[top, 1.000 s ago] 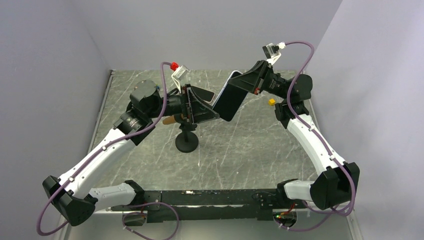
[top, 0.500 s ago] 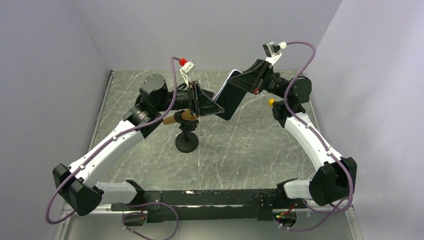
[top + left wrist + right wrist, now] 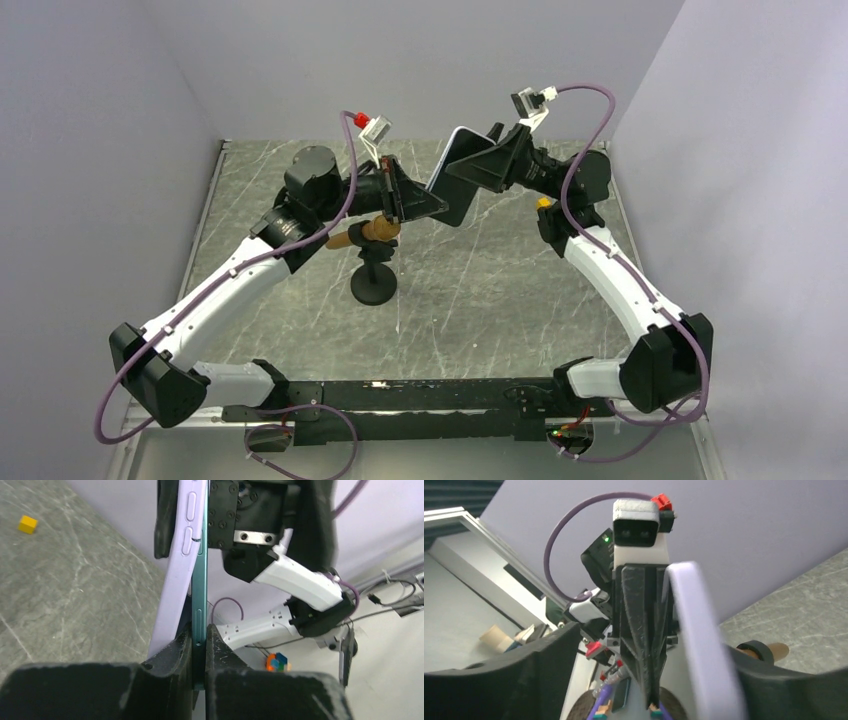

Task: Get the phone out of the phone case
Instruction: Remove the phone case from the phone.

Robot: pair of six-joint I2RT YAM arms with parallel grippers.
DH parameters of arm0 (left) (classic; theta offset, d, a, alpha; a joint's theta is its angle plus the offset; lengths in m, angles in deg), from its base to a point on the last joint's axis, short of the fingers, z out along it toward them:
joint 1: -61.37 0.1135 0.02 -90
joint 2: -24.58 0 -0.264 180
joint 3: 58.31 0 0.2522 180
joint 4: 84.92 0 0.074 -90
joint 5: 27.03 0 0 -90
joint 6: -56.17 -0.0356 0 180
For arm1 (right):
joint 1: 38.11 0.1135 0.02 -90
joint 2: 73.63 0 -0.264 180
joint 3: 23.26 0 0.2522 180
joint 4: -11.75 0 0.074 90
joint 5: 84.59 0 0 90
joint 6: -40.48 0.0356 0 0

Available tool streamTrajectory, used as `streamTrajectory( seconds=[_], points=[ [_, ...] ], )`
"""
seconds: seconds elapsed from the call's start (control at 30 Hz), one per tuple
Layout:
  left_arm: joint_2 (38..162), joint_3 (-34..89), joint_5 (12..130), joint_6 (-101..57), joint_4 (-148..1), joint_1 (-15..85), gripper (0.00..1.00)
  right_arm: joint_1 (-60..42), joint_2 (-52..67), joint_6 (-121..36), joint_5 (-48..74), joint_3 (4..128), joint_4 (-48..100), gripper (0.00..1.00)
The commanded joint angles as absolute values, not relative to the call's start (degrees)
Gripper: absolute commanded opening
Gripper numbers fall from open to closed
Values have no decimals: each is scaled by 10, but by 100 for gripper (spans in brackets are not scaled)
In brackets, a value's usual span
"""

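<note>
One hold recorded: left gripper (image 3: 199, 636) pinched tight on the teal phone (image 3: 199, 580) edge, right gripper (image 3: 468, 168) open, with the lilac phone case (image 3: 172, 595) just beyond its fingertips.

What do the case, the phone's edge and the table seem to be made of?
The case looks matte lilac, probably silicone, since it curves away. The phone edge is teal with slight sheen, likely metal. The table is grey with white veins: stone, or laminate.

- top camera is looking down from high at the near side, taking in the whole table (image 3: 480, 290).
- both wrist cameras are facing each other, very near, sharing the phone case (image 3: 172, 590).
</note>
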State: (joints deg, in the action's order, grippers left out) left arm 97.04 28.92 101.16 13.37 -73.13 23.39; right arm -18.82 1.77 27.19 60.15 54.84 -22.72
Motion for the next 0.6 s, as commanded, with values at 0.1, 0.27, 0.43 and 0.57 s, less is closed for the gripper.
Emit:
streamTrajectory(
  seconds=[0.1,0.27,0.43,0.57],
  points=[
    [898,256,922,180,-839,260,0,-196,-55,237,598,517,-206,100],
    [872,236,909,253,-884,287,0,-195,-82,235,572,466,-221,100],
    [861,224,912,315,-932,299,0,-181,-98,224,551,419,-256,88],
    [865,233,923,337,-946,300,0,-146,-83,198,542,429,-250,73]
  ],
)
